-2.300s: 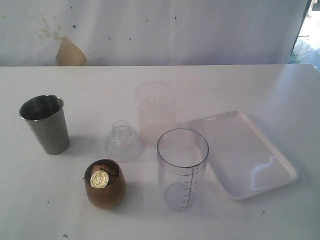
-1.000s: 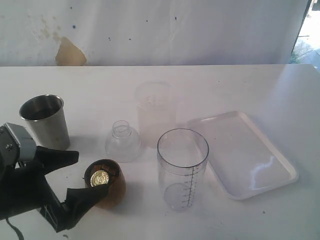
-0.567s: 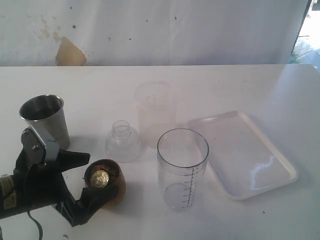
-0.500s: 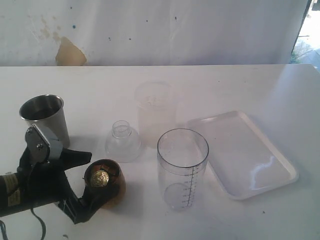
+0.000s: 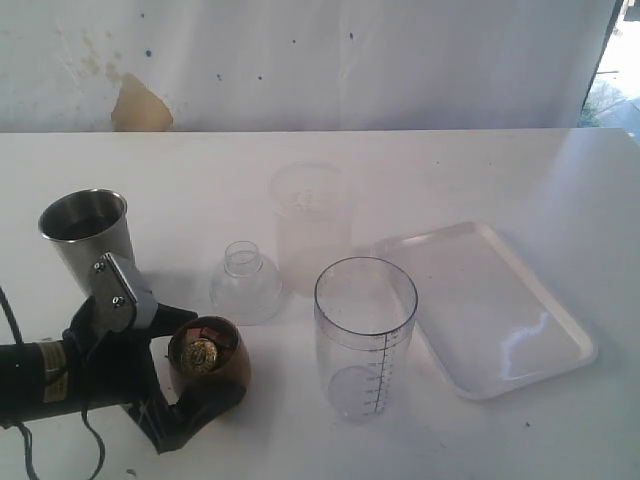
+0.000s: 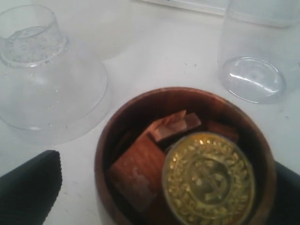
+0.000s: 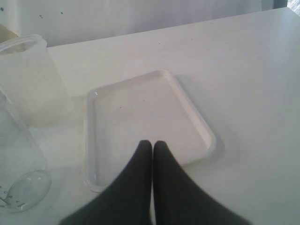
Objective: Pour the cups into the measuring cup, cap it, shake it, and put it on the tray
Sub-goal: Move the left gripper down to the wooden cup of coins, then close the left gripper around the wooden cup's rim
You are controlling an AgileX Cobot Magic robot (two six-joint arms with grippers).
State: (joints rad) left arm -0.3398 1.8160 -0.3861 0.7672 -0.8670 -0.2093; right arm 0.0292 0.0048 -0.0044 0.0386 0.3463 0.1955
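Note:
The brown wooden cup (image 5: 212, 368) stands at the front left and holds brown blocks and a gold embossed disc (image 6: 208, 178). My left gripper (image 5: 212, 360) is open and straddles this cup. One finger (image 6: 28, 192) is apart from the cup wall, and the other finger (image 6: 287, 187) sits at its opposite side. The steel tumbler (image 5: 92, 245) stands upright behind the arm. The clear measuring cup (image 5: 365, 335) with its black scale stands empty in the middle. The white tray (image 5: 490, 305) lies to its right. My right gripper (image 7: 152, 143) is shut, empty, in front of the tray (image 7: 150, 110); the exterior view does not show it.
A frosted unmarked cup (image 5: 310, 225) stands behind the measuring cup. A clear dome-shaped lid (image 5: 245, 285) with a narrow neck rests between the wooden cup and the frosted cup. A white wall runs behind the table.
My left arm has come in from the lower left and slid right. Its open fingers now sit on either side of the wooden cup. Nothing on the table has moved.

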